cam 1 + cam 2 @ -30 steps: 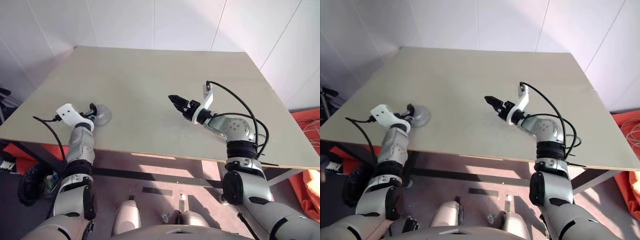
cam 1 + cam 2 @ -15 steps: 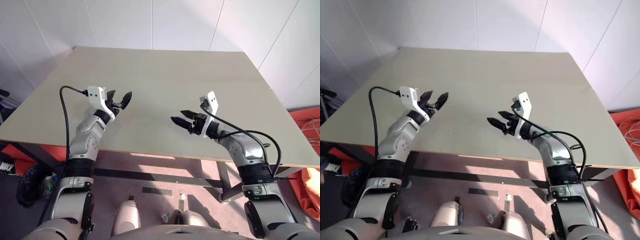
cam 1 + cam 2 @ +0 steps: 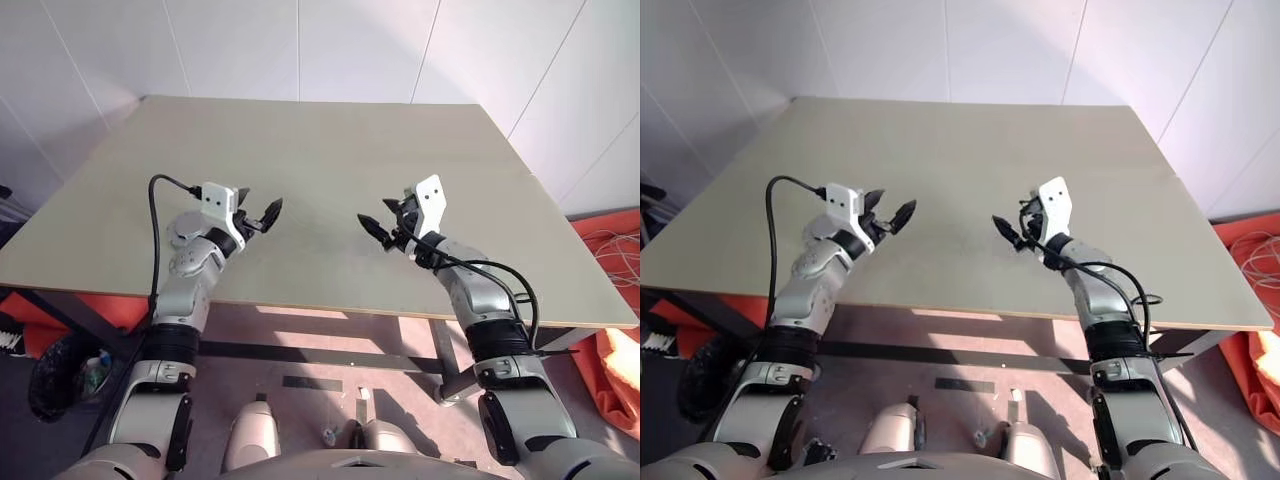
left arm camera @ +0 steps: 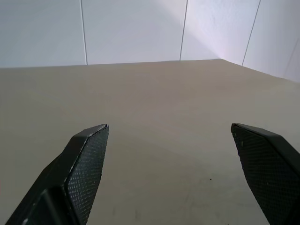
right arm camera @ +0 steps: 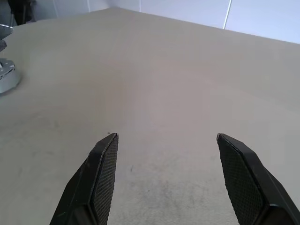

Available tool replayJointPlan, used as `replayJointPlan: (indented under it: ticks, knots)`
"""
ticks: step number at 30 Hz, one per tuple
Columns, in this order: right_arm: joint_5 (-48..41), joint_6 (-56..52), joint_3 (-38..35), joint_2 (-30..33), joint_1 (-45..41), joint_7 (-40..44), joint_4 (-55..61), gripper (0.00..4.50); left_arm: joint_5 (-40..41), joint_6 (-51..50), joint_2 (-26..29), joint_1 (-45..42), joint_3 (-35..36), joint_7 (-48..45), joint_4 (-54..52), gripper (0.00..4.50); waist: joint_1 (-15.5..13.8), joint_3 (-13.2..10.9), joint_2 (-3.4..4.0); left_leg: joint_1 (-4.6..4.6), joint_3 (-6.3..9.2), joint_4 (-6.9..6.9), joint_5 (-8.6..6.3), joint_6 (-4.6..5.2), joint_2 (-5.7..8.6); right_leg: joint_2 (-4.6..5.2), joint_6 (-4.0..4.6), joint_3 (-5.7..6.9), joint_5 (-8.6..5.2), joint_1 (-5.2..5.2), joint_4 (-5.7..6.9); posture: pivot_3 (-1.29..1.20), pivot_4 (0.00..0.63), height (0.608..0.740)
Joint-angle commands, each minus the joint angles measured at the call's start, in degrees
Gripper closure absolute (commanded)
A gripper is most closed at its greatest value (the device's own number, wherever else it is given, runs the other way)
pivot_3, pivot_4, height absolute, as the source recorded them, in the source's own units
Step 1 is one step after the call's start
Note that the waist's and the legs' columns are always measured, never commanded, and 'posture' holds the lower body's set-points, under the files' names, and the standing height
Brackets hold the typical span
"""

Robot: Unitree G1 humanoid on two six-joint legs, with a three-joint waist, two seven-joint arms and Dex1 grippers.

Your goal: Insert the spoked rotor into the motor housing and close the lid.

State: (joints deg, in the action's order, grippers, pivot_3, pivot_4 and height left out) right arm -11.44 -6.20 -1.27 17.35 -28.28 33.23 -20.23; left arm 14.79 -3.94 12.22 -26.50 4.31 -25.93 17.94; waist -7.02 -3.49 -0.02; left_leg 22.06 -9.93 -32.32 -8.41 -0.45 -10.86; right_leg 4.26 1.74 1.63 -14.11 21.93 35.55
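The left gripper [image 3: 258, 216], black fingers spread and empty, hovers at centre-left of the head view above the beige wooden table [image 3: 320, 150]. The right gripper [image 3: 385, 222], likewise spread and empty, hovers at centre-right. In the right wrist view a grey round metal motor housing rests on the table at the left edge.
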Motion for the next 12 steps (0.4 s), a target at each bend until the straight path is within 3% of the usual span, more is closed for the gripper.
replayJointPlan:
  ticks: [1,12]
  knots:
    - [0.0,3.7,-1.6,-1.0,-1.1,-2.0,0.6,0.68,-1.2,1.6,-0.2,-0.1,0.3,1.6,-1.1,0.04,0.0,0.0,0.0,0.0,0.0,0.0,0.0,0.0,0.0,0.0,0.0,0.0,0.0,0.0,0.01,0.0,0.0,0.74]
    - [2.3,13.7,-4.3,-2.6,-2.7,-10.7,-4.1,0.68,-5.7,3.9,-2.3,-0.5,-1.1,6.0,-1.1,0.04,0.0,0.0,0.0,0.01,-0.03,-0.02,-0.03,0.05,0.0,0.0,0.0,-0.03,0.0,0.02,0.01,0.0,0.0,0.74]
